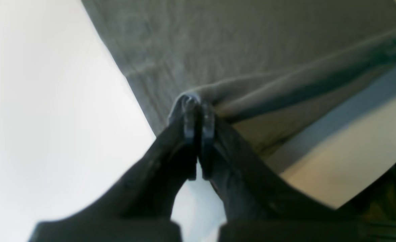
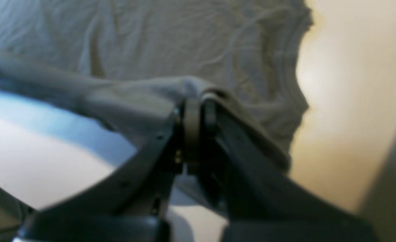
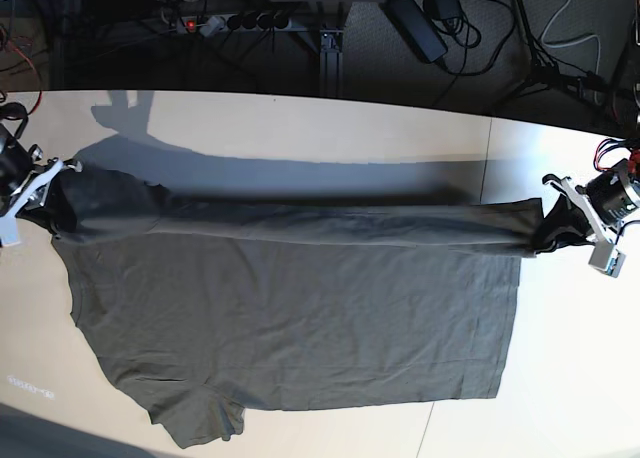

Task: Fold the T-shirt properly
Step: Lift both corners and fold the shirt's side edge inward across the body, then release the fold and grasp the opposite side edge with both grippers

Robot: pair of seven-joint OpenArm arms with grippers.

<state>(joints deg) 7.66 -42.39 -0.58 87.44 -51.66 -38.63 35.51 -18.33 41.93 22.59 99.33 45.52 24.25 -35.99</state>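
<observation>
The dark olive-grey T-shirt (image 3: 300,308) lies spread on the pale table, its far long edge lifted and stretched taut between both grippers. My left gripper (image 3: 556,230) at the base view's right is shut on the hem corner; the left wrist view shows its jaws pinched on a bunch of T-shirt cloth (image 1: 251,94) at the gripper (image 1: 198,111). My right gripper (image 3: 52,183) at the base view's left is shut on the shoulder end; in the right wrist view the gripper (image 2: 198,111) clamps a fold of the T-shirt (image 2: 134,97). A sleeve (image 3: 195,423) lies at the near left.
The table (image 3: 300,128) has its far edge along the top, with a power strip (image 3: 230,21), cables and stand legs on the dark floor beyond. A seam (image 3: 487,148) crosses the tabletop at the right. Bare tabletop lies behind the lifted edge and at the right.
</observation>
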